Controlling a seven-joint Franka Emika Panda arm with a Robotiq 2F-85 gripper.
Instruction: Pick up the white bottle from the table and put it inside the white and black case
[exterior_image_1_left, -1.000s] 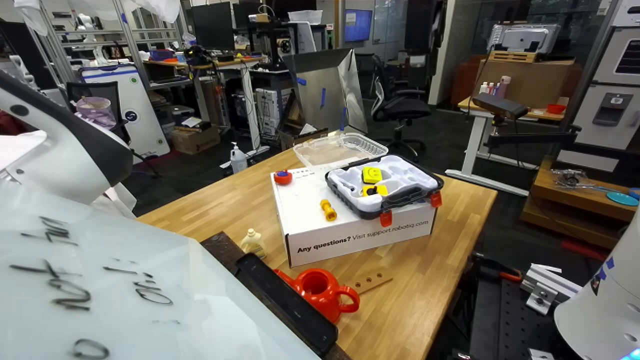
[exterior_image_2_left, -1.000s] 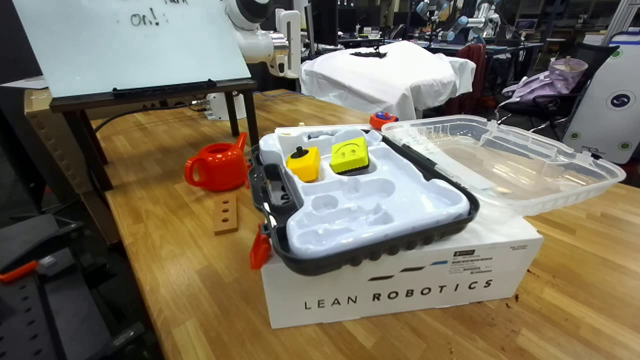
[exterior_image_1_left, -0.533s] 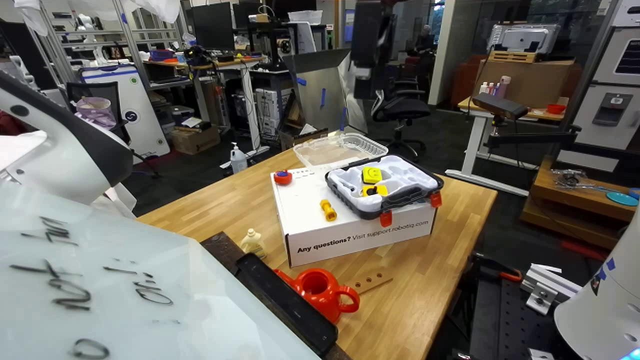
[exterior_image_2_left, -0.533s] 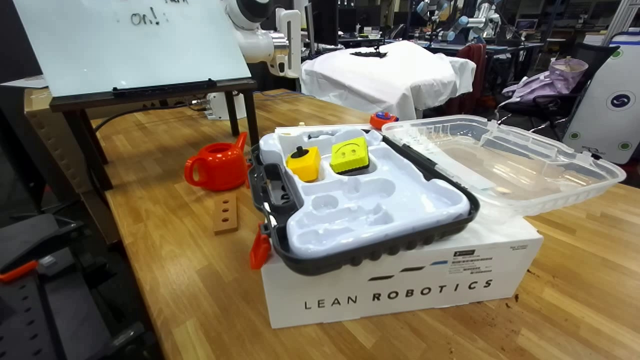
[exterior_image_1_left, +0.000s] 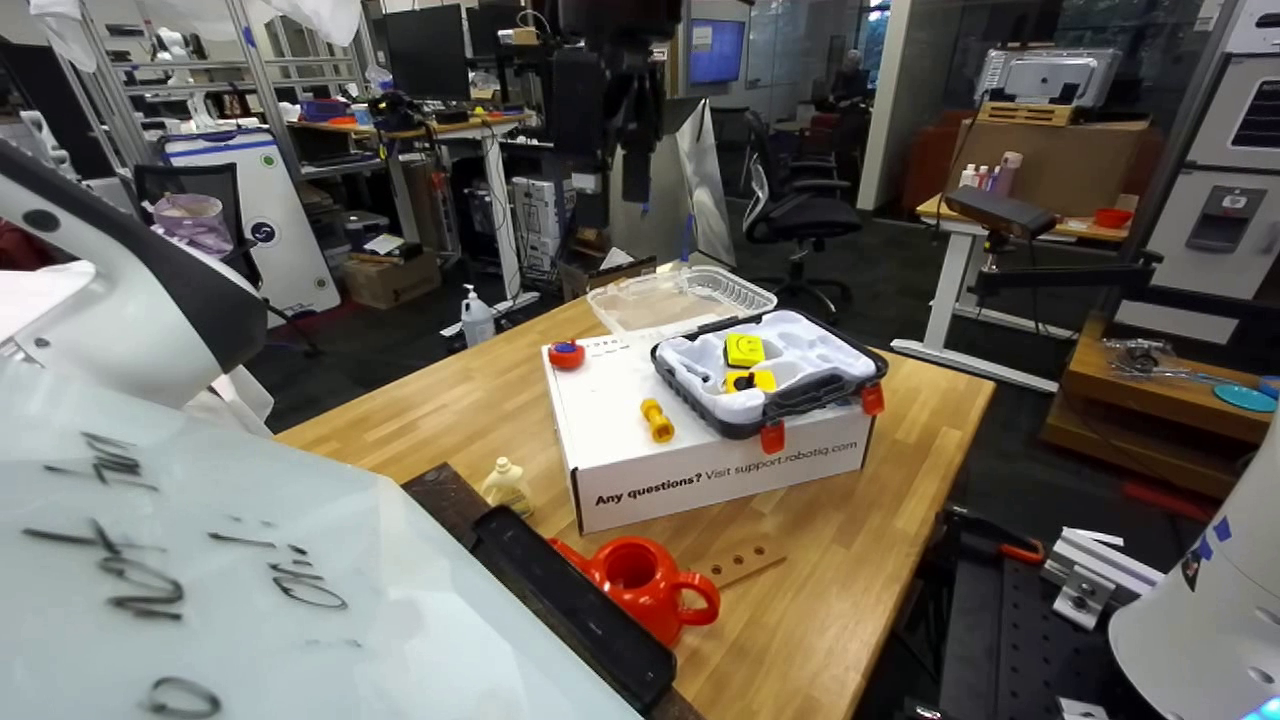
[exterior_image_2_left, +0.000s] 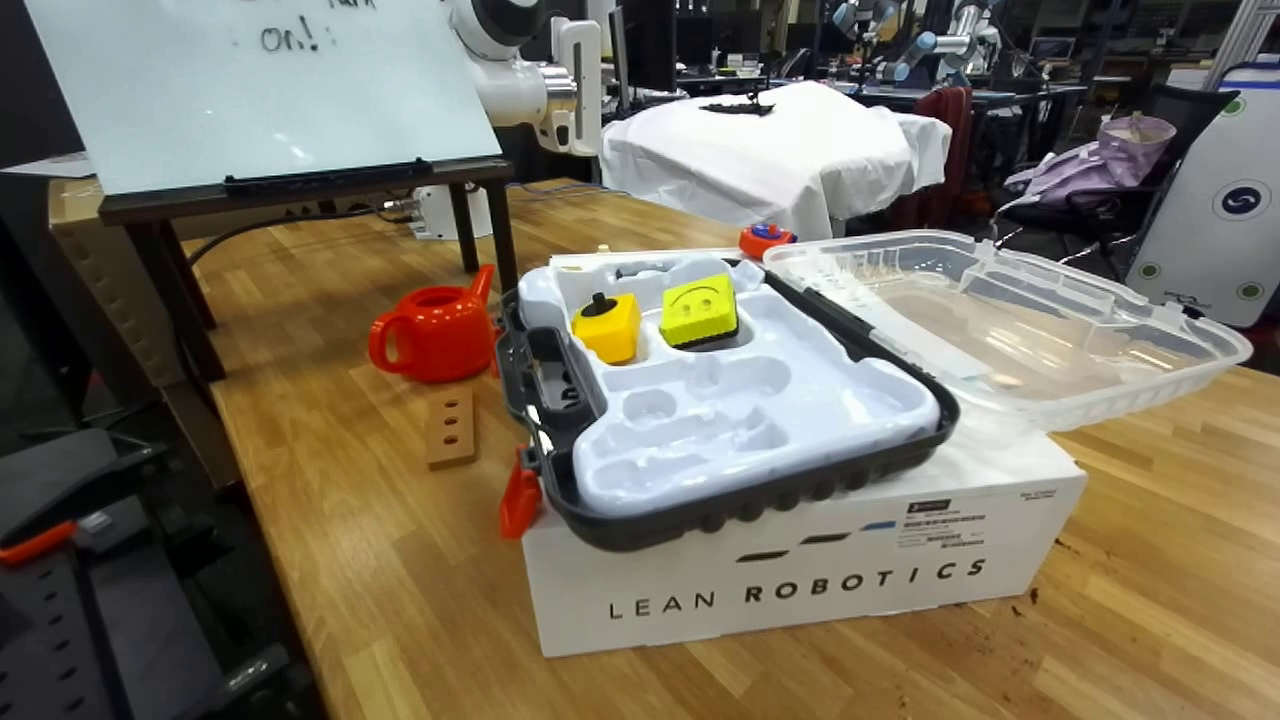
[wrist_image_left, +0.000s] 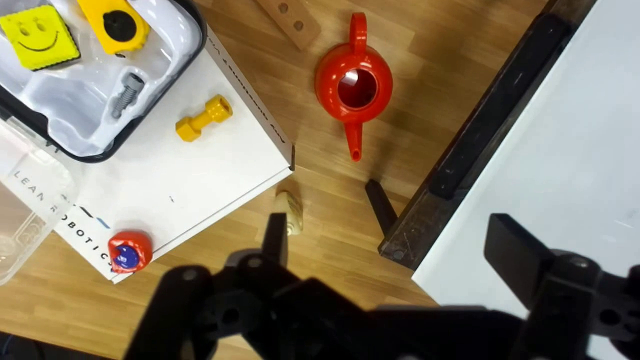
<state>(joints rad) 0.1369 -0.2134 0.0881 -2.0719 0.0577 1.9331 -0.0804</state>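
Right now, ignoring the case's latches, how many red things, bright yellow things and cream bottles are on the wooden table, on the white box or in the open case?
Red: 2 (teapot, blue-topped gadget)
Bright yellow: 3 (smiley-faced block, black-knobbed block, dumbbell-shaped piece)
Cream bottle: 1
Total: 6

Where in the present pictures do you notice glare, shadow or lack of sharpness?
Wrist view: the gripper looks soft-edged, the red teapot carries a bright reflection in its opening, shadow dims the table beside it; in an exterior view, glints show on the whiteboard and highlights inside the case; in an exterior view, the bottle shows little fine detail.
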